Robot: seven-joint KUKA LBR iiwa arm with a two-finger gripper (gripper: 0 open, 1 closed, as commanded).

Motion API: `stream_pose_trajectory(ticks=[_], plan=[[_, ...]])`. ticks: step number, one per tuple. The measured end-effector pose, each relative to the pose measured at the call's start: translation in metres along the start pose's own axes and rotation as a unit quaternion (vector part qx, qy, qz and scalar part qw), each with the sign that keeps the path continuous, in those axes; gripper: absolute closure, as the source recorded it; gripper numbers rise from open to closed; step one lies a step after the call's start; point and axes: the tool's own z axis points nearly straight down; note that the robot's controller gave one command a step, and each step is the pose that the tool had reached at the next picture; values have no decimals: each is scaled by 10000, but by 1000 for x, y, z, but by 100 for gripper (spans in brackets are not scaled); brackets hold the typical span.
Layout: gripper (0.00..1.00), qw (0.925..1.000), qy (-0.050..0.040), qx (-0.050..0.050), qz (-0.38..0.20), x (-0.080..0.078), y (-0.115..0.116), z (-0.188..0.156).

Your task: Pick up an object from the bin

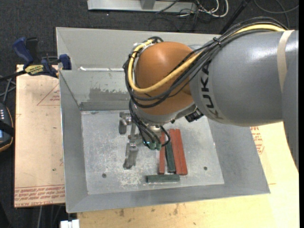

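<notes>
The grey metal bin [71, 127] sits on light tan board, with loose cords [209, 1] trailing beyond its far wall. The bin's walls slope inward to a flat bottom that is scratched and dusted with pale scuffs, thickest right beneath the gripper [129, 156].

The arm [251, 75] is a thick, smooth grey cylinder, and black letters on it read "KUK" (the rest curves out of sight). At its wrist is a glossy orange dome [161, 75], looped by a yellow cable and several black ones [137, 87]. Below the dome, dull metal parts of the gripper reach down close to the bin's bottom. Whether the gripper is spread or closed cannot be told, because the dome hides its upper part, and no thing is seen in its grasp.

Four things lie near it, all on the arm's side. Two are flat red-brown slabs [178, 151] — long, rectangular and matte. A narrow dark green-grey bar [169, 159] lies between them. A second bar [162, 178] of the same colour lies crosswise just past their near ends, toward the bin's front wall.
</notes>
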Motion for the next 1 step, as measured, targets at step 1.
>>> stream_pose_trajectory(ticks=[1], plan=[[0,10000,-35,-5,19,-2,-1,-4]])
